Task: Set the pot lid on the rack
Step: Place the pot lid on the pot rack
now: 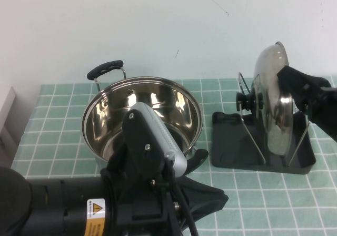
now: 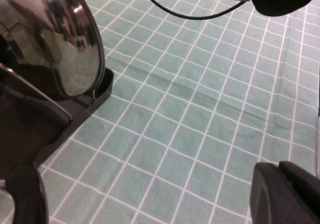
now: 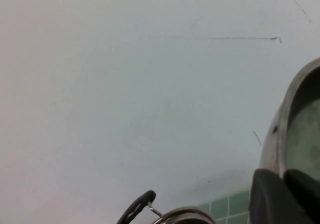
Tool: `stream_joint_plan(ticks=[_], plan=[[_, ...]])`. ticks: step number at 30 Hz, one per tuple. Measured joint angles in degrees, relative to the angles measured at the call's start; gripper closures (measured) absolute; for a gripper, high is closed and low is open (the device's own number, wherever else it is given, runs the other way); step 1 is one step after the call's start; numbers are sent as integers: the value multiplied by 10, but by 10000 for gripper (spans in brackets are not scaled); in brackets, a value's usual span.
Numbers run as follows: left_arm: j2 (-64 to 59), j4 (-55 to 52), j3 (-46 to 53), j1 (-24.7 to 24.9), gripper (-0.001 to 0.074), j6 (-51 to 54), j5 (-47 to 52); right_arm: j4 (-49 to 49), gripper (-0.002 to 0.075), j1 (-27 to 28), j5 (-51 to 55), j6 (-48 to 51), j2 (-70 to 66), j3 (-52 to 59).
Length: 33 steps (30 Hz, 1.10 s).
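The pot lid [image 1: 274,101] stands on edge on the right side of the table [image 1: 295,199], upright with a slight tilt, its black knob [image 1: 247,100] pointing left toward the pot [image 1: 142,117]. Its lower rim sits down in the rack [image 1: 231,149], a black tray with thin wire loops rising on either side of the lid; whether the rim actually touches the tray floor cannot be told. The right claw [image 1: 289,78] reaches in from the right edge and is pinched on the lid's upper right rim, one dark finger on the lid's inner face; in the right wrist view the rim [image 3: 287,129] runs into the black fingers [image 3: 272,199] at the near corner, with the pot's far handle [image 3: 135,210] low against the wall. The pot, open and shiny, sits on the left half of the table, close beside the rack. The left claw [image 1: 197,165] hovers at the near side of the pot, just over its near rim, with its arm filling the near left corner; its fingers are shut on nothing. The left wrist view shows the lid's domed face [image 2: 65,39] above the tray edge [image 2: 75,114] on green checked cloth.
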<state>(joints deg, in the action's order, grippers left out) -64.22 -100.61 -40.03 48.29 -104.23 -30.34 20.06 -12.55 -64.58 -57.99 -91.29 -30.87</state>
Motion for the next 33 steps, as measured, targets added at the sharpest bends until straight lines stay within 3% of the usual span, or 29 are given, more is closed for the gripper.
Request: stream_joint_plan(ticks=[8, 11, 13, 18, 21, 29, 33], plan=[[0, -1, 1, 0, 736, 0, 2, -17, 700, 0, -24, -2, -19, -2], [0, -1, 1, 0, 736, 0, 2, -17, 667, 0, -24, -1, -21, -2], [0, -1, 1, 0, 736, 0, 2, -17, 589, 0, -19, 0, -22, -2], [0, -1, 1, 0, 736, 0, 2, -17, 224, 1, -13, 2, -23, -2], [0, -1, 1, 0, 736, 0, 2, -10, 125, 10, -14, 5, -22, -2], [1, -1, 1, 0, 736, 8, 24, 10, 86, 52, -9, 30, 39, -2], [18, -1, 1, 0, 736, 44, 101, 52, 132, 62, -9, 46, 98, -2]])
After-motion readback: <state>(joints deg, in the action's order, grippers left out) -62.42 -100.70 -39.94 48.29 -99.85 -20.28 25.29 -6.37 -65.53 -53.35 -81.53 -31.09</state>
